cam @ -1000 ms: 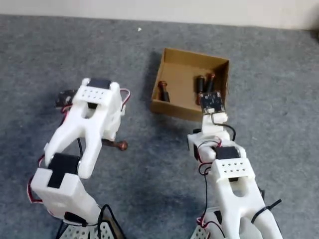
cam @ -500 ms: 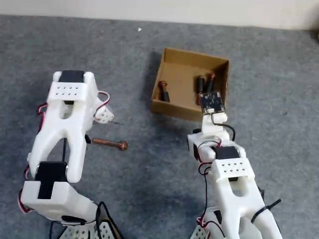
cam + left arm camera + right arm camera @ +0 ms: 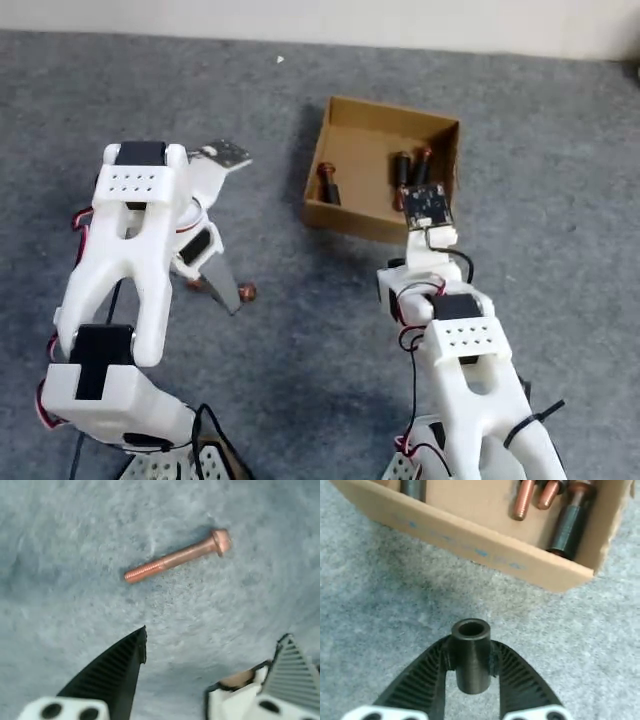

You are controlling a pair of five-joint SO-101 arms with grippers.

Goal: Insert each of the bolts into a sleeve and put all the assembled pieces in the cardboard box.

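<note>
The left gripper [image 3: 215,635] is hanging with its ribbed fingers spread wide over the coarse grey carpet [image 3: 75,540]. A slim copper-coloured threaded bolt with a flanged head [image 3: 175,557] is lying flat just beyond their tips. The right gripper [image 3: 470,652] is clasping a smooth black tubular sleeve [image 3: 470,670] near the open brown cardboard box [image 3: 485,550], where copper bolts in dark sleeves [image 3: 569,522] are lying.

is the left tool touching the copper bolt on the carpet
Apart. The left wrist view shows bare carpet between the open left tool and the bolt.
</note>
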